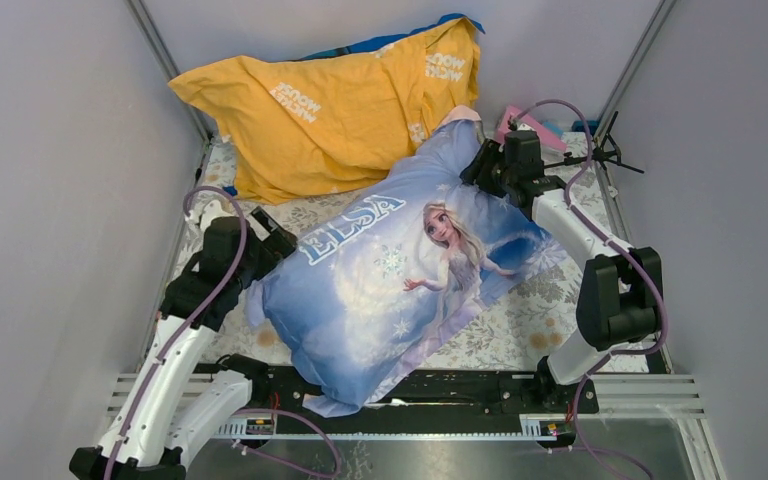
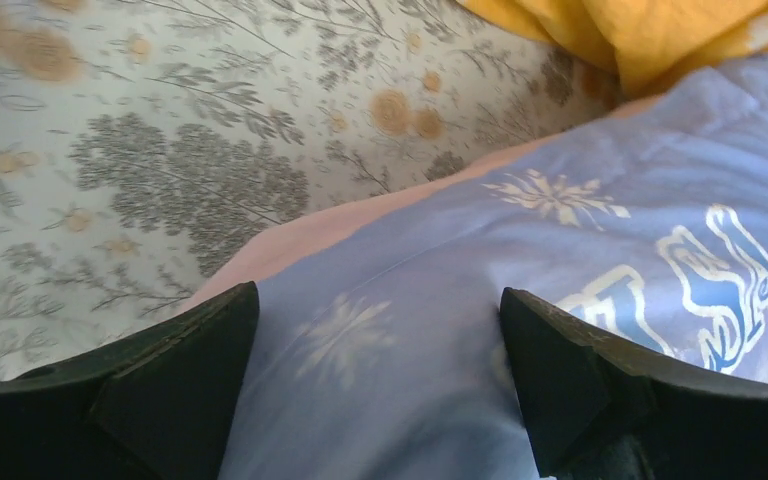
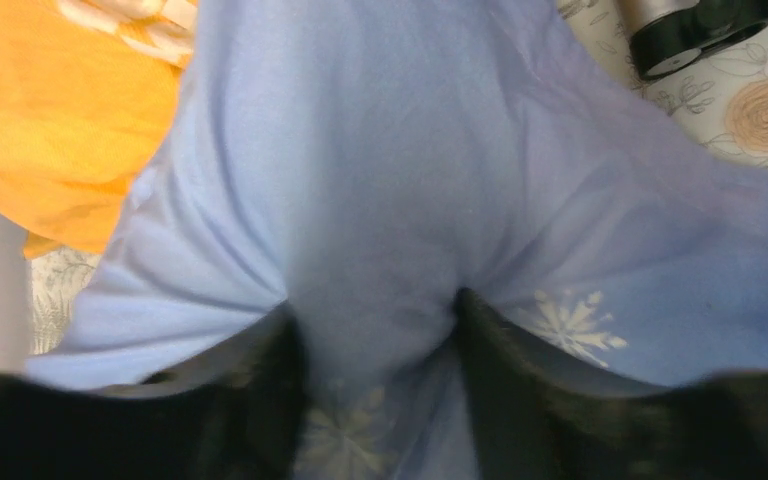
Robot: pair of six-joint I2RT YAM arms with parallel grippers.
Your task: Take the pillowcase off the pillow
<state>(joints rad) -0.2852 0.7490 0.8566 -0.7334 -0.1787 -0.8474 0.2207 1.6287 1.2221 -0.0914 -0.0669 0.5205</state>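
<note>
Left gripper [image 2: 378,325] wide open, straddling the pillowcase [image 1: 400,275] edge. Right gripper [image 3: 375,330] pinches a fold at its far corner. I see the pillowcase lying diagonally on floral cloth [image 1: 520,335]: plump, thin smooth fabric, light blue princess print, pink underside. Crumpled yellow cushion [image 1: 330,110] touches it behind.

A floral-clothed table [image 1: 520,330] bears the pillowcase [image 1: 400,270] and a yellow-orange cushion [image 1: 330,110].

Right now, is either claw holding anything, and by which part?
The right claw pinches a raised fold of the pillowcase at its far end. The left claw stands open over it, holding nothing.
</note>
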